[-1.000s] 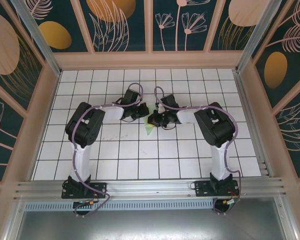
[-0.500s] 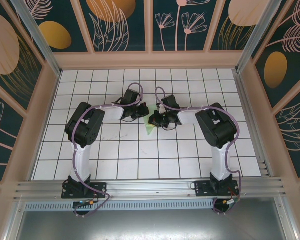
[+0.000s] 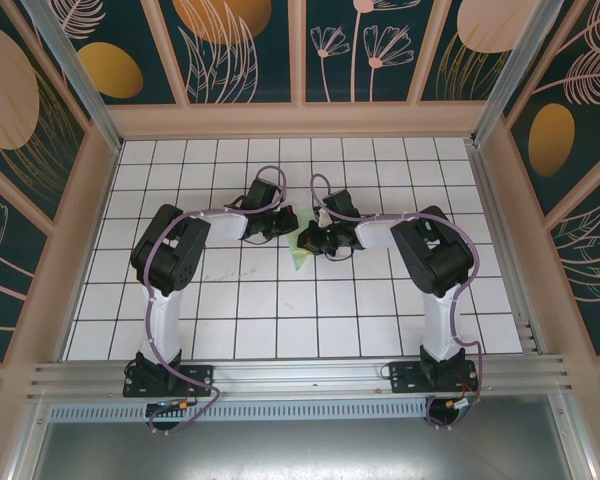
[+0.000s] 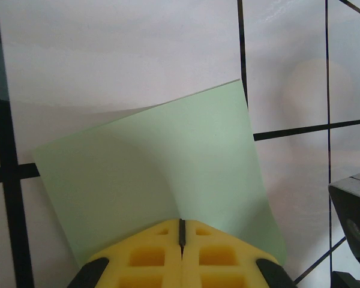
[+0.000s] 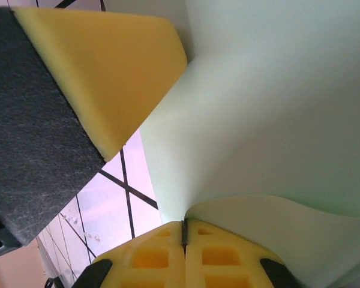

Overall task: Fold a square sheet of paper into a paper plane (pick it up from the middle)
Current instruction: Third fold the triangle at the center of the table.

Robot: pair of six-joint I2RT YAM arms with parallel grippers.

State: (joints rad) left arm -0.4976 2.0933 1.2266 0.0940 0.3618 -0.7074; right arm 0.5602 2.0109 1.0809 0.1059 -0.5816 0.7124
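Student: What kind of place is shown?

Instructor: A robotics laboratory test cell. Two arms, left arm (image 3: pixel 163 305) and right arm (image 3: pixel 438 312), are bolted to an aluminium rail (image 3: pixel 300 376) at 6 o'clock; a white grid-tiled table (image 3: pixel 280 330) fills the centre; printed leaf-pattern panels (image 3: pixel 242 50) on wooden frames enclose it from 9 through 12 to 3 o'clock.

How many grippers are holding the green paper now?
2. The left gripper pinches one edge of the green paper; the right gripper pinches it close by.

walls (image 3: pixel 250 50): teal floral panels | table (image 3: pixel 280 300): wht grid tiles
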